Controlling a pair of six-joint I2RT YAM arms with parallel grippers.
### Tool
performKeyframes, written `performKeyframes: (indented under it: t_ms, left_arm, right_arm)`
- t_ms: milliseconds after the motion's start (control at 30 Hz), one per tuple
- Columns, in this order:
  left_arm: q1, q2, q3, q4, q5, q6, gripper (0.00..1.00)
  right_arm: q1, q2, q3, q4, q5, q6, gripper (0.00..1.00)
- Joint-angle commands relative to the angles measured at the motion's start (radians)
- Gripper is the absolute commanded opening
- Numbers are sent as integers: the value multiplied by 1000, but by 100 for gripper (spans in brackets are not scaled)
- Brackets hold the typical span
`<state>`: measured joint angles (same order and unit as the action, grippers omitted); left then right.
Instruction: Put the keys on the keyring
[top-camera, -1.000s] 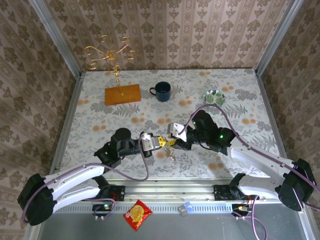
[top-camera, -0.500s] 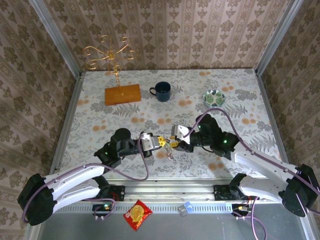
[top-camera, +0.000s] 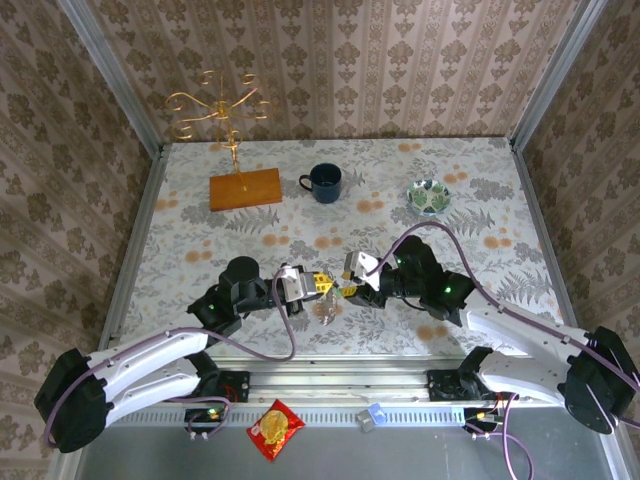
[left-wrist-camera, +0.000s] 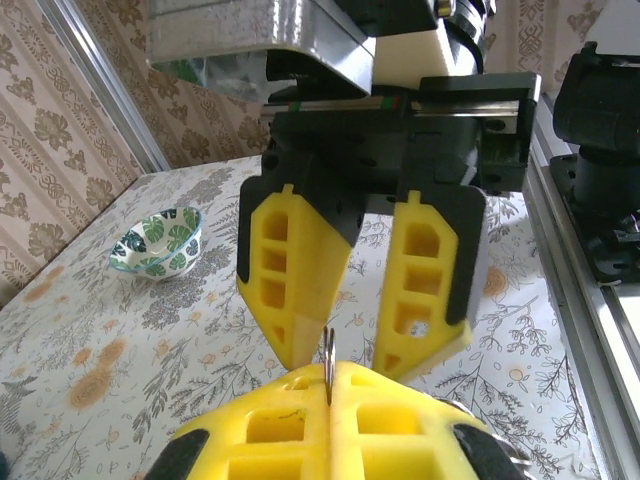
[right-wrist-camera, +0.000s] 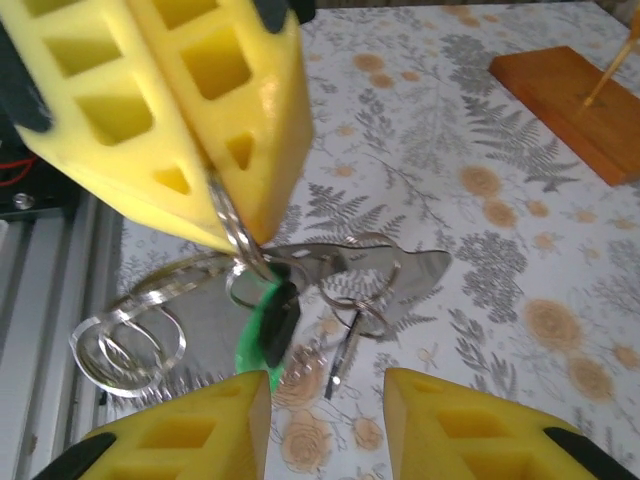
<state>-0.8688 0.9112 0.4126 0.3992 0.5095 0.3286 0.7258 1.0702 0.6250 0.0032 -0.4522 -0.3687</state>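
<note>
**Supervisor:** Report the state of each pincer.

**Operator:** I am holding the left pincer (left-wrist-camera: 328, 372) clenched on the keyring (right-wrist-camera: 233, 222). Its yellow fingers are pressing flat together, and the thin metal ring is standing edge-on between them. The right pincer (right-wrist-camera: 325, 388) is standing released with its fingers apart. It is facing the left one tip to tip, just beside the ring.

**Supervisor:** Where are the keys?

**Operator:** I am seeing the green-headed key (right-wrist-camera: 256, 338) hanging just below the left fingertips, above the counter (top-camera: 200, 230). It is threaded on the ring. Silver keys (right-wrist-camera: 385, 268) are hanging beside it. The strap loop (right-wrist-camera: 122, 345) is trailing toward the near edge, and I cannot tell whether it is touching the counter.

**Supervisor:** What else is on the counter?

**Operator:** The mug (top-camera: 324, 182), bowl (top-camera: 428, 196) and wooden stand base (top-camera: 245, 188) are sitting at the far side, well apart from both pincers.
</note>
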Motion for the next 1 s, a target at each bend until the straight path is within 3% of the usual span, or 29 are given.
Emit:
performKeyframes:
  t_ms: [0, 600, 733, 967]
  left_arm:
    - [5, -17, 2, 63, 22, -25, 0]
    - [4, -26, 2, 56, 11, -23, 0]
    - [4, -29, 3, 50, 11, -24, 0]
    - [4, -37, 0, 41, 5, -22, 0]
  right_arm:
    - [10, 18, -18, 71, -85, 54, 38]
    - [38, 74, -34, 156, -68, 95, 42]
    - [45, 71, -37, 167, -12, 82, 36]
    - [45, 42, -37, 153, 29, 55, 19]
